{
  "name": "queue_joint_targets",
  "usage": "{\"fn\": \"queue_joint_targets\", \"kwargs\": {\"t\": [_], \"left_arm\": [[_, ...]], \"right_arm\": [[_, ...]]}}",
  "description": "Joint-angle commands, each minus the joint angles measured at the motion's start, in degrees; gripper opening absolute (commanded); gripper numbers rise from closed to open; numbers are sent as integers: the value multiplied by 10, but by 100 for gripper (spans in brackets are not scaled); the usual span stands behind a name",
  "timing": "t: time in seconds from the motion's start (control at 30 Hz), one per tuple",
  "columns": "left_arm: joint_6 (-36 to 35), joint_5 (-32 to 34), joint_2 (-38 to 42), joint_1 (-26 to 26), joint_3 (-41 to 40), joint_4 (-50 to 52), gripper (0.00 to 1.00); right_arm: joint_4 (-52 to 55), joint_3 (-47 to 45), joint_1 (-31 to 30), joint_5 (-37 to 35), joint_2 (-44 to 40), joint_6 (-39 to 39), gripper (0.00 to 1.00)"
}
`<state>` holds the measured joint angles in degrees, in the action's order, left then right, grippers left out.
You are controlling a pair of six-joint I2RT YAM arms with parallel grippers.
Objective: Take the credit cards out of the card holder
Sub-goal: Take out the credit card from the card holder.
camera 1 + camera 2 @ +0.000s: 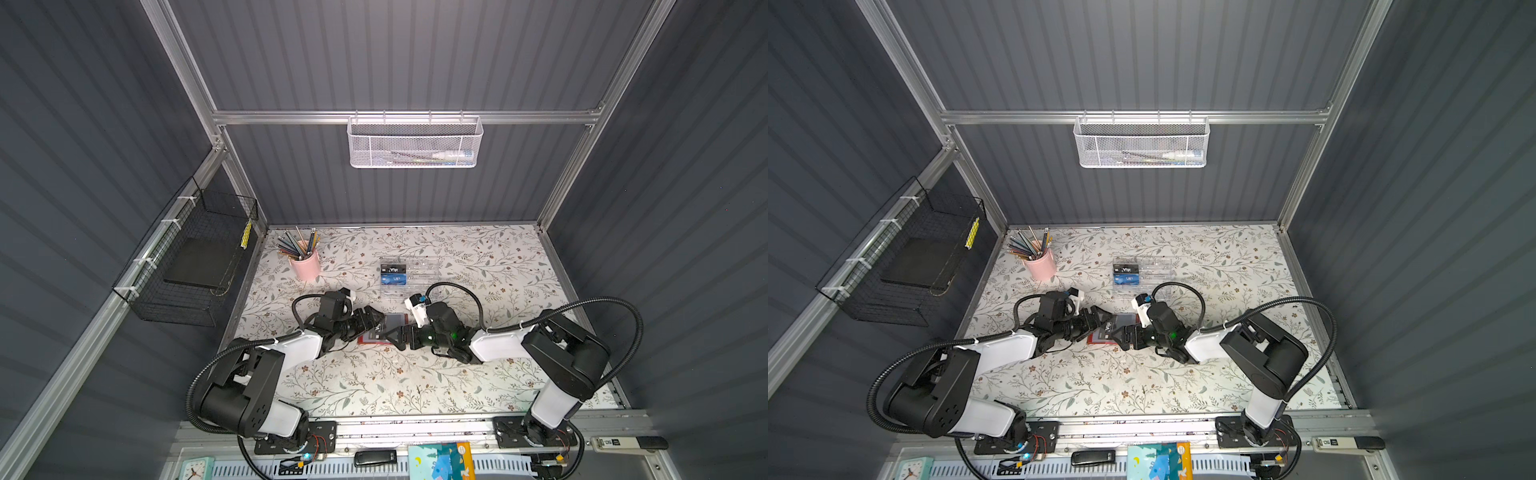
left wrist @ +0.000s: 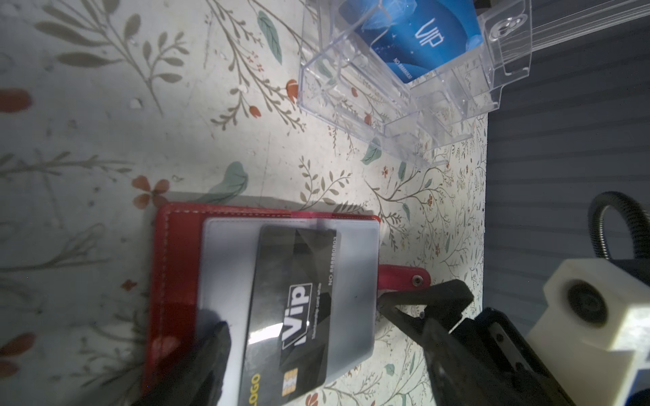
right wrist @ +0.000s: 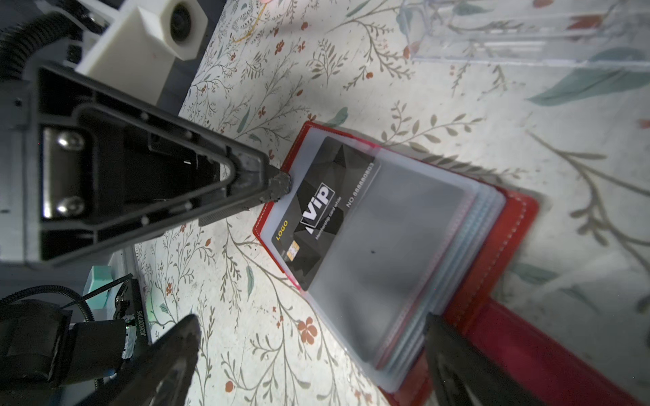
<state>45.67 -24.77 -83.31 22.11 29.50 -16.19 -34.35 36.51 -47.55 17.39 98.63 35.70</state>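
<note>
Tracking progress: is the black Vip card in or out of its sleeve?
Still in, seemingly: the black card lies wholly within the clear sleeve, under plastic.

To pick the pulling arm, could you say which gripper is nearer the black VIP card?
Left. The left gripper has a fingertip at the edge of the black VIP card; the right gripper stands open over the right side of the card holder.

Acrylic box (image 1: pixel 419 270) behind card holder (image 1: pixel 394 321), front free
</note>
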Motion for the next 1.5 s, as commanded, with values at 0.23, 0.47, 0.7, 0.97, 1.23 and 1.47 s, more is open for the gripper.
{"fn": "queue_joint_targets", "kwargs": {"t": [0.23, 0.47, 0.7, 0.97, 1.23, 1.47], "left_arm": [[11, -33, -30, -7, -5, -30, 84], [8, -34, -27, -12, -11, -27, 84], [8, -32, -19, -15, -21, -23, 83], [2, -36, -9, -27, -31, -21, 80], [1, -46, -10, -34, -45, -32, 80], [4, -54, -30, -39, -59, -56, 80]], "right_arm": [[-54, -11, -4, 8, 41, 18, 99], [-56, -10, -4, 7, 53, 21, 99], [-46, -11, -4, -5, 51, 14, 99], [-18, 0, -4, -20, 49, 6, 99], [33, 13, -5, -64, 41, -14, 99], [105, 33, -10, -123, 30, -38, 99]]}}
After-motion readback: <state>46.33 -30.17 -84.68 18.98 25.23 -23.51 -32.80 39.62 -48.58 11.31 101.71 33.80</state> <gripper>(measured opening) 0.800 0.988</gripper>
